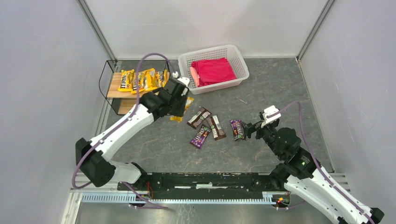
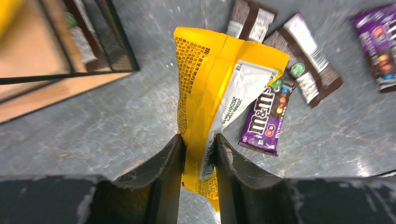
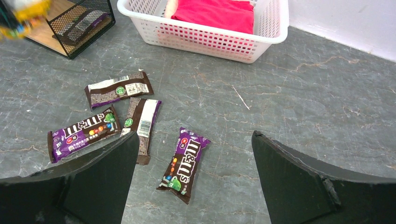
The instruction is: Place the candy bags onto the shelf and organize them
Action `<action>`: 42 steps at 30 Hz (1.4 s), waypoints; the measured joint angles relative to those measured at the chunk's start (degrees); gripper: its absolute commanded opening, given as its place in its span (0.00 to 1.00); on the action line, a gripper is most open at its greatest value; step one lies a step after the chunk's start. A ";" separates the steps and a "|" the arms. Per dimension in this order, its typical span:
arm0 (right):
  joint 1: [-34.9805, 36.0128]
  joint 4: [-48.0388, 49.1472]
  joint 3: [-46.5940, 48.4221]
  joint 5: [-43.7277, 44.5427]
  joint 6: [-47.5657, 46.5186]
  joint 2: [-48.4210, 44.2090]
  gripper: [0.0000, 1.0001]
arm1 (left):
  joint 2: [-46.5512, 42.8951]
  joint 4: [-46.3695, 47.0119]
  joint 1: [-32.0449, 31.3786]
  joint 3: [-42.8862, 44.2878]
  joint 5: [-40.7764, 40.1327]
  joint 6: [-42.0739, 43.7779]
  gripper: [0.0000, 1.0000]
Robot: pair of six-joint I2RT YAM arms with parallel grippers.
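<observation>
1. Table (image 1: 280, 93): grey marbled top. Both grippers work over its middle.
2. Basket (image 1: 241, 63): white, perforated, beyond the left gripper and off to its right. It is well apart from the right gripper, at the far edge of that wrist view. A red cloth (image 1: 213, 71) lies folded inside it.
3. Shelf (image 1: 113, 87): black wire frame with wooden boards, just beyond the left gripper and to its left.
   - A row of yellow candy bags (image 1: 140, 80) lies across the top board.
   - Dark packets (image 3: 81, 23) seem to sit on the lower tier behind the mesh; the view there is blurred.
4. Left gripper (image 2: 198, 140): jaws drawn in close, one finger pressed on each face of a yellow candy bag (image 2: 210, 88). It is gripped near one end. The rest of the bag reaches forward past the fingertips, its printed back seam showing.
5. Right gripper (image 3: 194, 135): jaws spread wide and holding nothing, well above the table.
6. Purple candy bag (image 3: 184, 163): flat on the table, framed between the right gripper's fingers and touching neither.
7. Loose bags, flat on the table to the right gripper's left, between the two grippers:
   - brown candy bag (image 3: 119, 88), farthest ahead;
   - second brown bag (image 3: 142, 126), beside the right gripper's left finger;
   - second purple bag (image 3: 81, 133), farthest left.
</observation>
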 measured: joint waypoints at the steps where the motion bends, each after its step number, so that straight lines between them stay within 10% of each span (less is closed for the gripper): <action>1: 0.00 0.00 0.00 0.00 0.00 -0.04 0.98 | -0.87 -1.01 0.00 1.88 -0.94 0.02 0.37; 13: 0.00 0.00 0.00 -0.07 0.02 -0.22 0.98 | -3.19 -7.23 8.94 20.13 -11.02 8.33 0.34; 42: 2.36 -0.07 -0.37 -1.14 0.00 -4.20 0.98 | 14.16 4.87 41.55 22.97 -27.36 24.41 0.34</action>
